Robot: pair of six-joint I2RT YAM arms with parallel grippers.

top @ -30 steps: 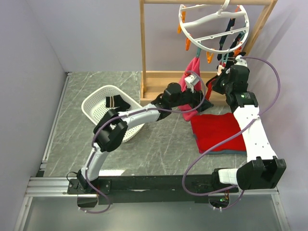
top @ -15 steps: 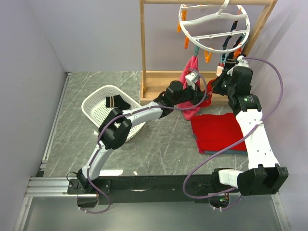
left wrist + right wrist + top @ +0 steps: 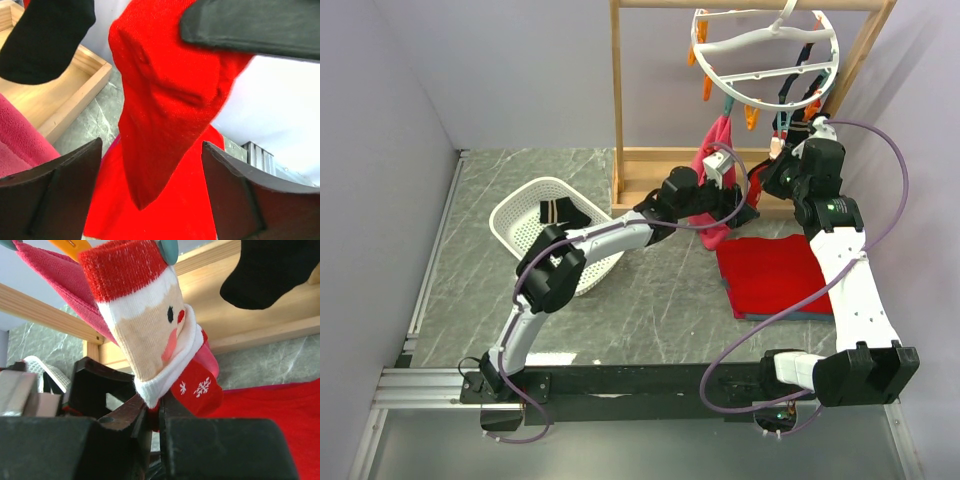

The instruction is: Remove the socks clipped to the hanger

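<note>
Left arm: stretches from its base at the near left, across the table (image 3: pixel 650 290), to the foot of the wooden rack (image 3: pixel 618 100); the wrist sits beside the pink towel (image 3: pixel 718 150).
Left gripper (image 3: pixel 150 160): fingers spread wide and holding nothing. A sock's red foot (image 3: pixel 160 100) hangs down into the gap and looks clear of both fingers.
Right arm: rises from the near right, forearm over the red cloth (image 3: pixel 775 275), wrist lifted under the right side of the hanger (image 3: pixel 760 50).
Right gripper (image 3: pixel 154 412): jaws almost together, pinching the lower edge of the Santa sock (image 3: pixel 150 340).
Santa sock: hangs cuff-up from a teal clip (image 3: pixel 169 250) on the hanger.
Black sock (image 3: pixel 270 275): hangs just beside it, above the rack's base.
Hanger: white ring hooked on the rack's top bar, with orange and teal clips dangling.
Basket (image 3: pixel 510 225): white, on the left of the table; it holds one dark striped sock (image 3: pixel 558 212).
Red cloth: folded flat on the table, right side.
</note>
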